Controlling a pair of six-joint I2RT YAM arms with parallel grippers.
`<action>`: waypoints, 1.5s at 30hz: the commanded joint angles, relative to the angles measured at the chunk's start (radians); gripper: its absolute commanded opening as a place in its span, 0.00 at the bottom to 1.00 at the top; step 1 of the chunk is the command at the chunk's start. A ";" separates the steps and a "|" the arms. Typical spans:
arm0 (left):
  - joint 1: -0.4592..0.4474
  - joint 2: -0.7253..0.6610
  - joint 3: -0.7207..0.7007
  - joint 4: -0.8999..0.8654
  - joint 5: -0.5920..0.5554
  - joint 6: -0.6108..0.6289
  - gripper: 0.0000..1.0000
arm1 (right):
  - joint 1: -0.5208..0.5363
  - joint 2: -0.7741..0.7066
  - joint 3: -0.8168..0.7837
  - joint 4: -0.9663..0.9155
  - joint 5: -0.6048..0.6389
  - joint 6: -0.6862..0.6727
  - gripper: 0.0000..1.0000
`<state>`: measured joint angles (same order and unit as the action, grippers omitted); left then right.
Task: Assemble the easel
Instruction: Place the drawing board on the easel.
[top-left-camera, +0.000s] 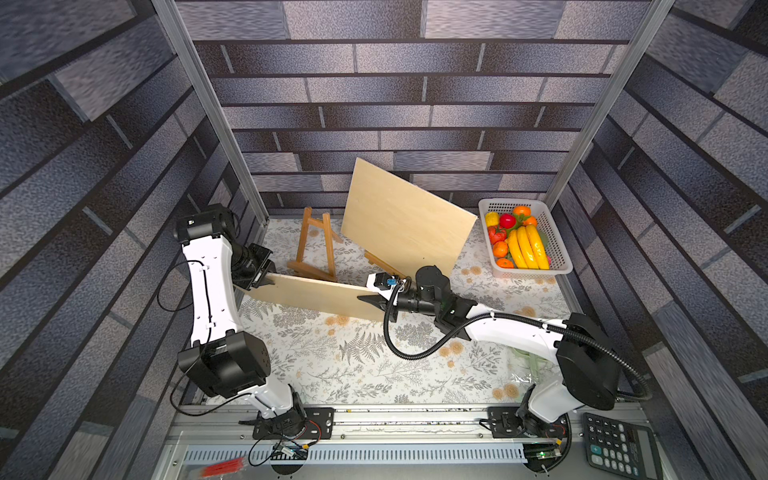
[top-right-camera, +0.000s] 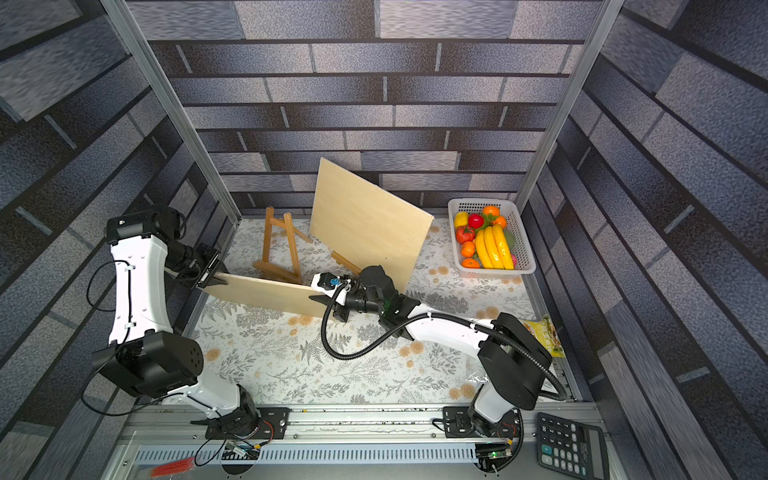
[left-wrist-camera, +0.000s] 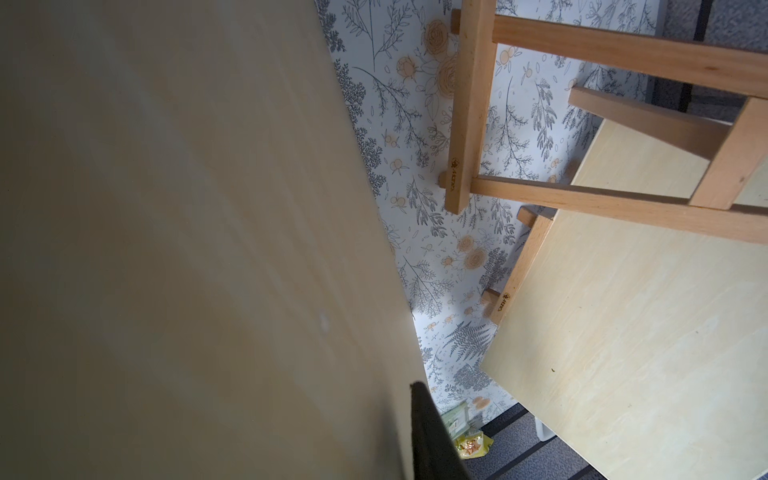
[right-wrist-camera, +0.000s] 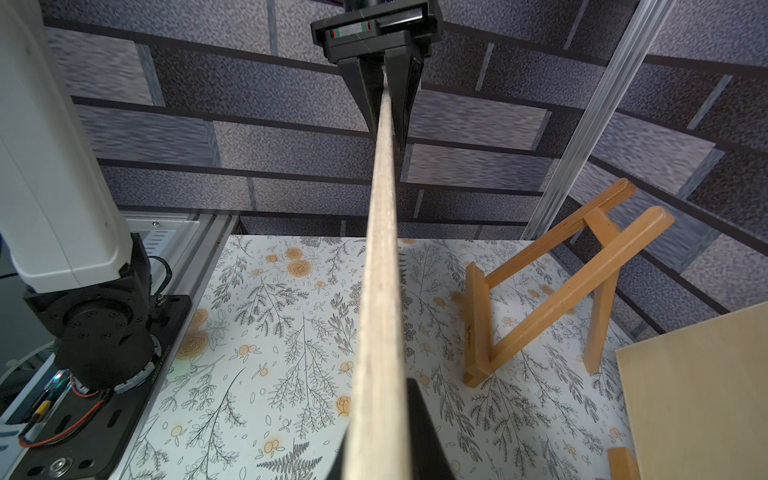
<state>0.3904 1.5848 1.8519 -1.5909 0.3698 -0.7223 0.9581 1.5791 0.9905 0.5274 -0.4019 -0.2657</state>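
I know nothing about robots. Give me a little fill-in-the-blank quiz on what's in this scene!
1. The left gripper and the right gripper are at opposite ends of one loose board, so ____ arms are working on it.
2. The large board leans on the covered easel, while the A-frame easel beside it is ____.
3. The white basket holds bananas and other ____.

Missing words: two; empty; fruit.
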 joint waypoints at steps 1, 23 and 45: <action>0.031 -0.051 0.004 -0.222 0.152 -0.076 0.00 | 0.008 0.003 0.031 0.096 -0.071 0.223 0.00; 0.038 0.014 0.501 -0.221 0.352 -0.311 0.00 | 0.025 -0.123 0.143 -0.073 -0.032 0.103 0.00; 0.038 0.230 0.669 -0.219 0.333 -0.267 0.00 | 0.013 0.039 0.174 0.024 0.002 0.140 0.00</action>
<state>0.3672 1.8103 2.4142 -1.5925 0.5362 -0.6666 0.9306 1.6085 1.1614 0.5434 -0.2623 -0.4229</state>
